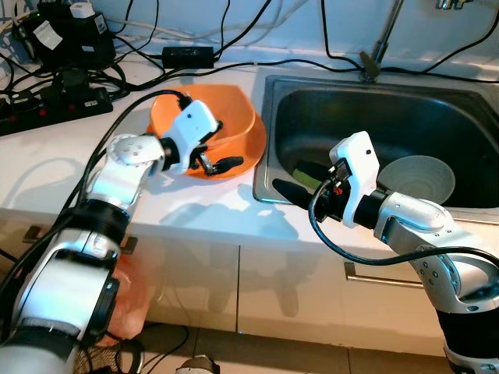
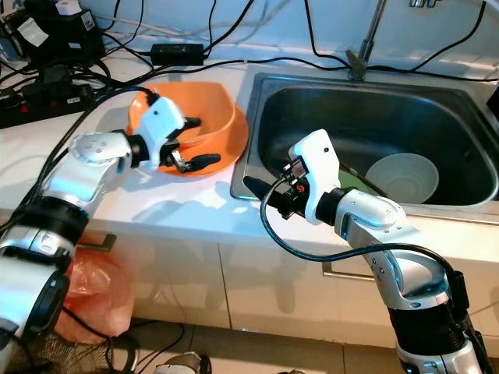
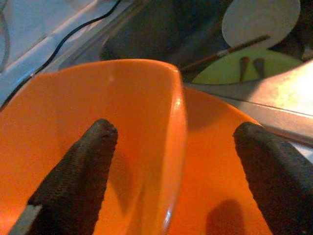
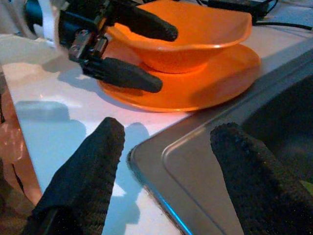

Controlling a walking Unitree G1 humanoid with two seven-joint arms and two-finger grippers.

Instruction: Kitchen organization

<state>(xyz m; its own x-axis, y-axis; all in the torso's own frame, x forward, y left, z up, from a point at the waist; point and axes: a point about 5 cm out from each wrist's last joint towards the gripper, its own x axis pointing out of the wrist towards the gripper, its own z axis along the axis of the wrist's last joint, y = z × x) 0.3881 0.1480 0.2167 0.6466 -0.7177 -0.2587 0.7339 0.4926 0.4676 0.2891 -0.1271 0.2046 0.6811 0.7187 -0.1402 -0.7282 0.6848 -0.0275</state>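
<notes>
An orange bowl (image 1: 234, 117) stands on an orange plate (image 1: 253, 148) on the white counter (image 1: 70, 171), just left of the steel sink (image 1: 374, 109). My left gripper (image 1: 218, 148) is open astride the bowl's near rim (image 3: 178, 122): one finger is inside the bowl, the other outside it above the plate. My right gripper (image 1: 300, 183) is open and holds nothing, hovering over the sink's front left corner (image 4: 161, 152) and pointing toward the bowl (image 4: 195, 29). In the sink lie a white bowl (image 1: 421, 179) and a green plate (image 1: 312, 173).
Power strips (image 1: 54, 109), an adapter (image 1: 187, 54) and several black cables crowd the counter's back left. The faucet stem (image 1: 378, 47) rises behind the sink. Chopsticks (image 3: 225, 51) rest on the green plate. An orange plastic bag (image 1: 132, 288) hangs by the cabinet front below.
</notes>
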